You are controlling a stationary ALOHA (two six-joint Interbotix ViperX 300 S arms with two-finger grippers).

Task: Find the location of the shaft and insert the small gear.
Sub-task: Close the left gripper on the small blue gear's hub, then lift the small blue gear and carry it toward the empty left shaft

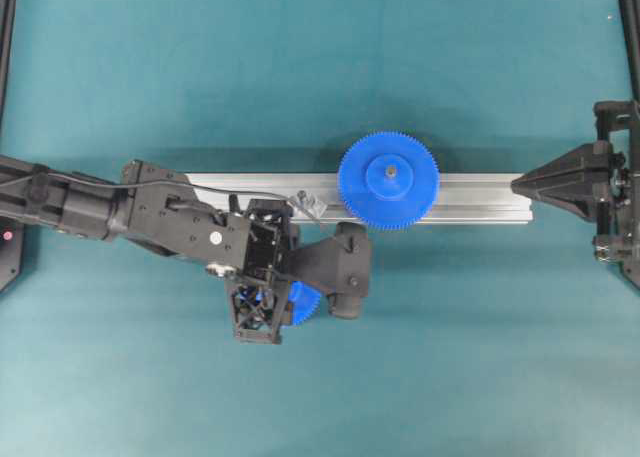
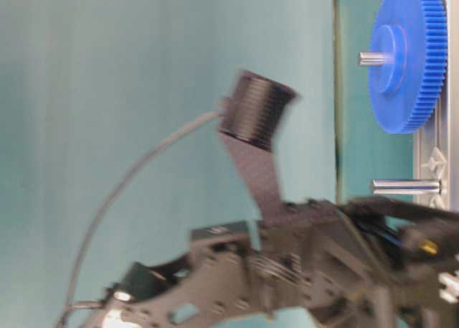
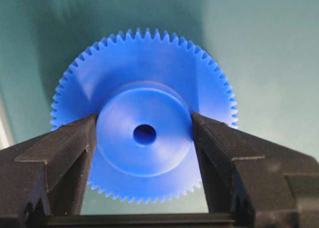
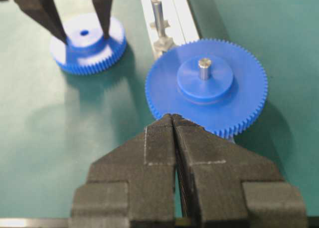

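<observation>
Overhead: left gripper (image 1: pixel 285 302) over small gear (image 1: pixel 305 302), just below rail (image 1: pixel 480 192); shaft (image 1: pixel 299 196) on rail. Left wrist: fingers (image 3: pixel 67 148) pinch hub. Right wrist: right gripper (image 4: pixel 173 119) closed, empty. Grasp stage; next lift, align hole over shaft.
</observation>
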